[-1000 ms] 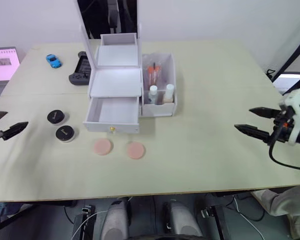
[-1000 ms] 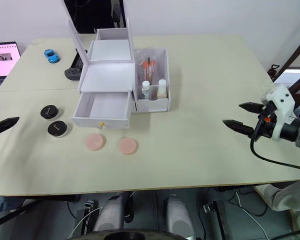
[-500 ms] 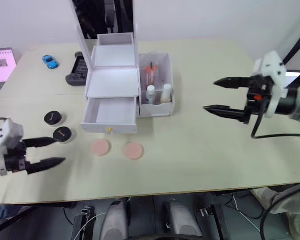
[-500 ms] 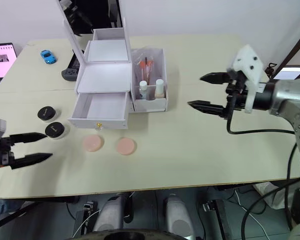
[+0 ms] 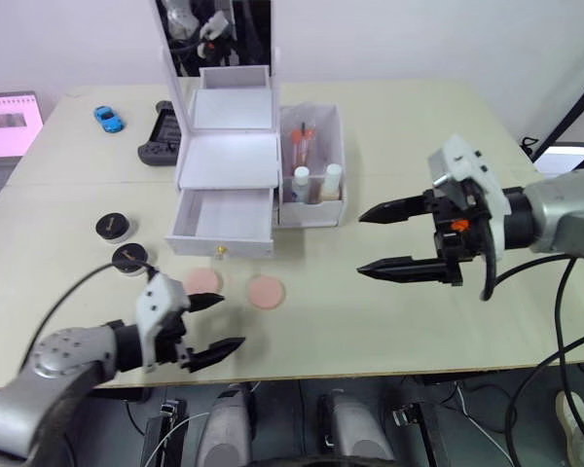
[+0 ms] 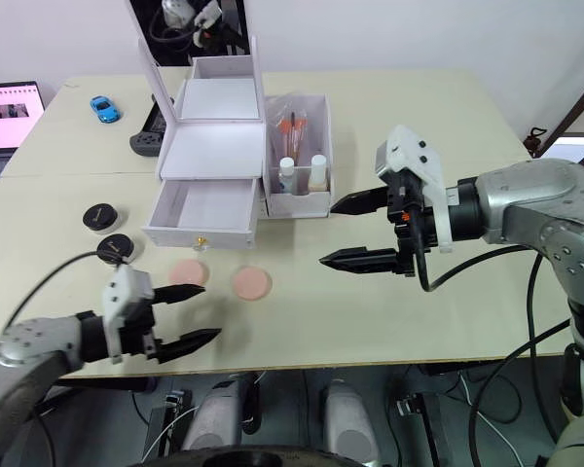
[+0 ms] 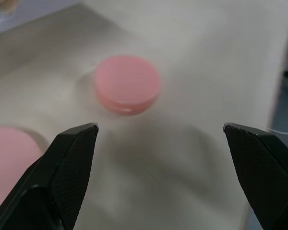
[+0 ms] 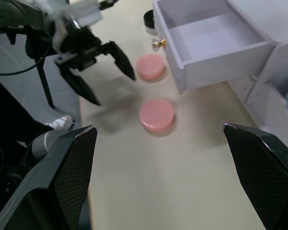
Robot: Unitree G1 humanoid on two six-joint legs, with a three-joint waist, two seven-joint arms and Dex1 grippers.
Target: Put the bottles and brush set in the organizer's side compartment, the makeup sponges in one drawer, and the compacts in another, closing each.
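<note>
Two pink sponges lie side by side on the tabletop near its front edge, just in front of the organizer's open lower drawer. The bottles and brush set stand in its side compartment. Two black compacts sit toward the left edge. The left gripper hovers spread near the front edge beside the sponges; the right gripper hangs spread, empty, right of the organizer.

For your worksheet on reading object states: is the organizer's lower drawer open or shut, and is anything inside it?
Open and empty. The lower drawer is pulled out from the organizer, showing a bare white floor; both makeup sponges lie on the table.
</note>
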